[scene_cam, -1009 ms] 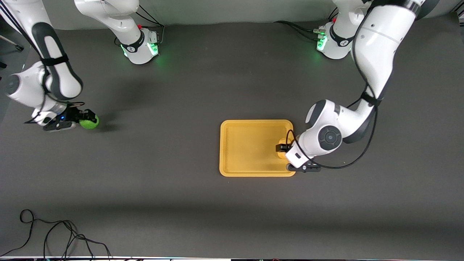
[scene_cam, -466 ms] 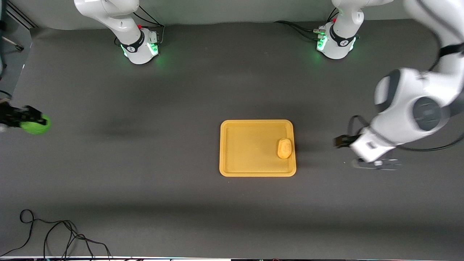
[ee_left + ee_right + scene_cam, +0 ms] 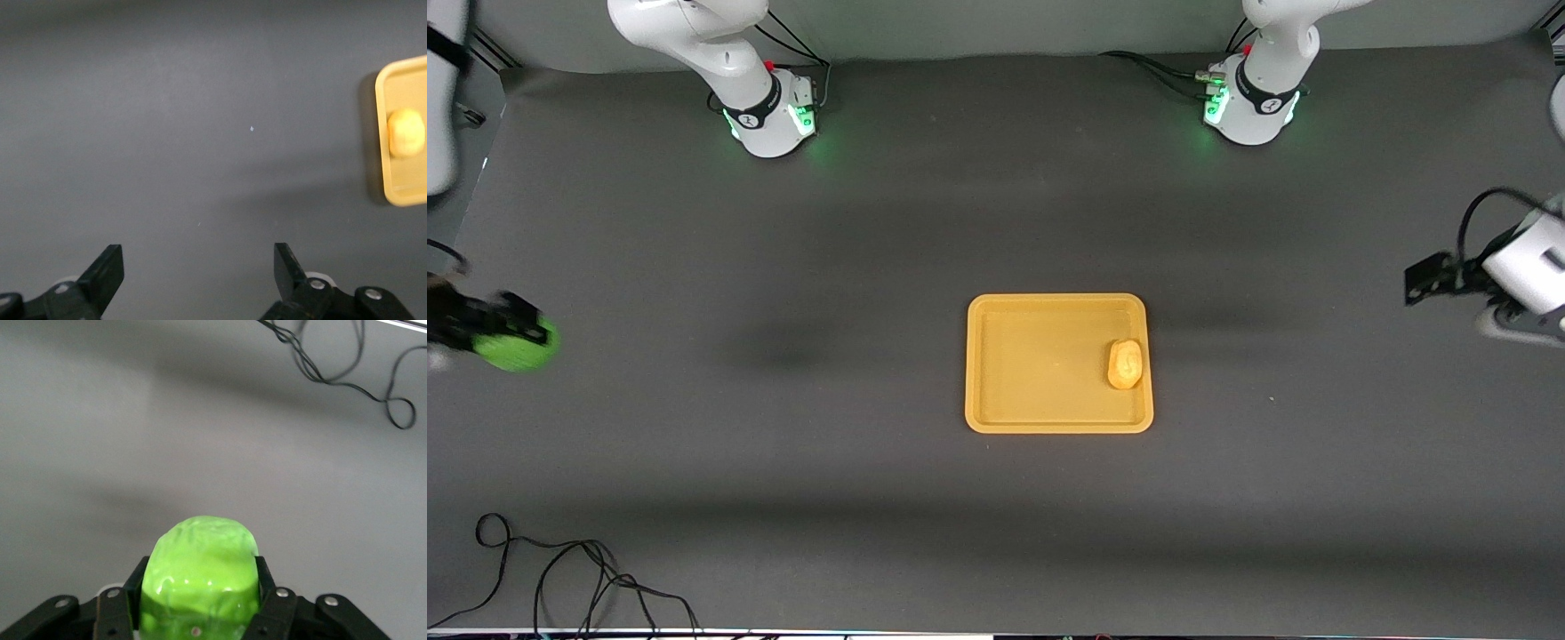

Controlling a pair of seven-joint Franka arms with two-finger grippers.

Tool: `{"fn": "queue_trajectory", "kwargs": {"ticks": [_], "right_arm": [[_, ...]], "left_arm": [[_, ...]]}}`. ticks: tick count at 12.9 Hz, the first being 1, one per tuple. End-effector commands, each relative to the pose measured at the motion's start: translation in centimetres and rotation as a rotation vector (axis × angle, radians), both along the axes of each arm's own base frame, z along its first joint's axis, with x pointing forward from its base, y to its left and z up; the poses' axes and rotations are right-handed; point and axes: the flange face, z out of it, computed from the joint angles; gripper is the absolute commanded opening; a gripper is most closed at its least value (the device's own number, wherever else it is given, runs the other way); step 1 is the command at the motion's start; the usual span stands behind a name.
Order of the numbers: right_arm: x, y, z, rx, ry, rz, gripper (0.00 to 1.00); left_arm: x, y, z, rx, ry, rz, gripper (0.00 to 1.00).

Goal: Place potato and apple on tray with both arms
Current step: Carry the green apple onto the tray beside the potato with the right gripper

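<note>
The potato (image 3: 1125, 364) lies on the tray (image 3: 1032, 418), near the tray's edge toward the left arm's end. It also shows in the left wrist view (image 3: 405, 132) on the tray (image 3: 400, 195). My left gripper (image 3: 1427, 278) is open and empty (image 3: 199, 267), up over bare table at the left arm's end, well away from the tray. My right gripper (image 3: 503, 333) is shut on the green apple (image 3: 523, 348) and holds it in the air over the table's edge at the right arm's end. The apple fills the jaws in the right wrist view (image 3: 203, 573).
A black cable (image 3: 560, 578) lies coiled on the table near the front camera at the right arm's end; it also shows in the right wrist view (image 3: 347, 367). Both arm bases (image 3: 769, 116) (image 3: 1249, 107) stand at the table's back edge.
My left gripper has let go of the potato on the tray and swung out to its end of the table. My right gripper has carried the apple outward toward its table edge.
</note>
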Motion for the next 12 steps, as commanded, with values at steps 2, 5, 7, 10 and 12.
{"fn": "queue_trajectory", "kwargs": {"ticks": [2,5,7,10,12], "right_arm": [[2.9,16.6,-1.0,0.032,0.015,-0.136,0.28],[0.5,31.8,-2.2,0.061,0.02,-0.246,0.28],[-2.1,41.0,-3.1,0.086,0.023,-0.31,0.28],[-5.4,50.8,-6.0,0.127,0.017,-0.332,0.28],[-7.6,55.6,-9.5,0.13,0.009,-0.335,0.28]], "left_arm": [[-2.1,1.1,0.3,0.008,0.059,-0.087,1.0],[-1.4,1.0,-0.5,-0.021,0.041,-0.082,1.0],[-1.2,1.0,-0.6,-0.025,0.03,-0.081,1.0],[0.0,0.9,-0.9,-0.049,-0.015,-0.085,1.0],[0.3,0.9,-0.9,-0.059,-0.016,-0.092,1.0]]}}
